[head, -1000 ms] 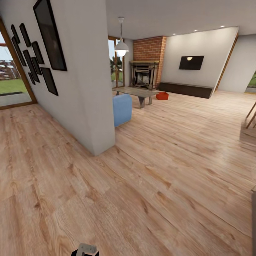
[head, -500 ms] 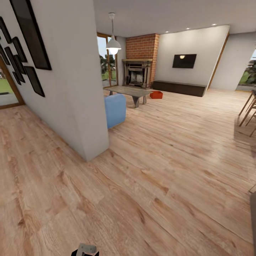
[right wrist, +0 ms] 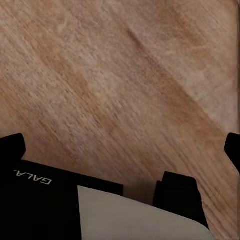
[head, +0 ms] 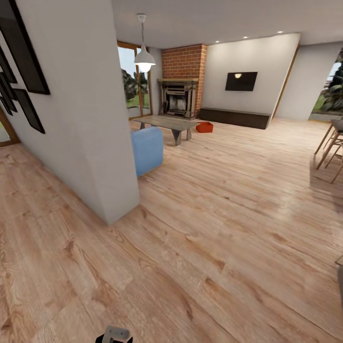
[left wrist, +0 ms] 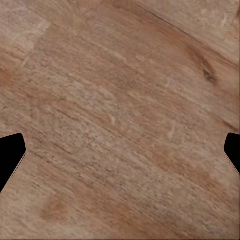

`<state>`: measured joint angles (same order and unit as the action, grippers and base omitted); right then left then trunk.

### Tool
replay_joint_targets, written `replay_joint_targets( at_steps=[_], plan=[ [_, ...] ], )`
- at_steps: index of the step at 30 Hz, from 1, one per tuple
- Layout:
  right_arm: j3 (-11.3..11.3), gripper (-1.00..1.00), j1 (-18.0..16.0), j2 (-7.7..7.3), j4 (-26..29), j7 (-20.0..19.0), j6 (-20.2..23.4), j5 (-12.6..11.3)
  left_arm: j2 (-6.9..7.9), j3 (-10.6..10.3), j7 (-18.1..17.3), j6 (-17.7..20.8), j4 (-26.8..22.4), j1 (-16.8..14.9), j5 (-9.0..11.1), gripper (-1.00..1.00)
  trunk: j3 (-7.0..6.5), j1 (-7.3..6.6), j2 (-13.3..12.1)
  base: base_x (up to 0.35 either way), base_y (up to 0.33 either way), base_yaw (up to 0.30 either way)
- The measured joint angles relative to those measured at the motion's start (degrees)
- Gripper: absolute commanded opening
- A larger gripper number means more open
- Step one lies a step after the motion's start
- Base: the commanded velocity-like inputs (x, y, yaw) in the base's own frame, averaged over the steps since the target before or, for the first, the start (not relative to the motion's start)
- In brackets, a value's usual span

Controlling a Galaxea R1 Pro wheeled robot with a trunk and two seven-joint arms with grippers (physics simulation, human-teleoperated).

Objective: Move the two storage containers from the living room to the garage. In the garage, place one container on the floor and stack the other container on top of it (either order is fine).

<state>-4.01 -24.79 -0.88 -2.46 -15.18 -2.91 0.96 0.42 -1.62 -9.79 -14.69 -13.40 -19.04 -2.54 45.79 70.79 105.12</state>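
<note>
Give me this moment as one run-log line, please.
phase: transit | room: living room | container: on floor by coffee table | pincers: open, empty

Blue armchair point(head: 146, 150) beside grey partition wall point(head: 85, 109), low coffee table point(head: 166, 124) under white pendant lamp point(head: 144, 58)

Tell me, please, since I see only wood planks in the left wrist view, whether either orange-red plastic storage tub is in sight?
Observer: In the head view, one orange-red plastic tub sits on the light wood-plank floor far ahead, beside a low grey coffee table.
Operator: Does anything stand near the way there?
Observer: A white wall corner and a blue armchair lie left of the open path.
Operator: Is the right gripper free?
Observer: Yes, the right gripper is open and empty.
</note>
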Motion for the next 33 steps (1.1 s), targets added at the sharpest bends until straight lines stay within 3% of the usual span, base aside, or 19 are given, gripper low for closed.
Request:
replay_joint_targets(
  at_steps=[11, 33],
  plan=[
    [0.0, 1.0, 0.0, -0.02, 0.0, 0.0, 0.0, 0.0, 0.01, 0.0, 0.0, 0.0, 0.0, 0.0, 0.0, 1.0, 0.32, 0.0, 0.0, 0.277, 0.0, -0.154],
    [0.0, 1.0, 0.0, 0.0, 0.0, 0.0, 0.0, 0.0, 0.01, 0.0, 0.0, 0.0, 0.0, 0.0, 0.0, 1.0, 0.4, 0.0, 0.0, 0.277, 0.0, -0.071]
  ],
)
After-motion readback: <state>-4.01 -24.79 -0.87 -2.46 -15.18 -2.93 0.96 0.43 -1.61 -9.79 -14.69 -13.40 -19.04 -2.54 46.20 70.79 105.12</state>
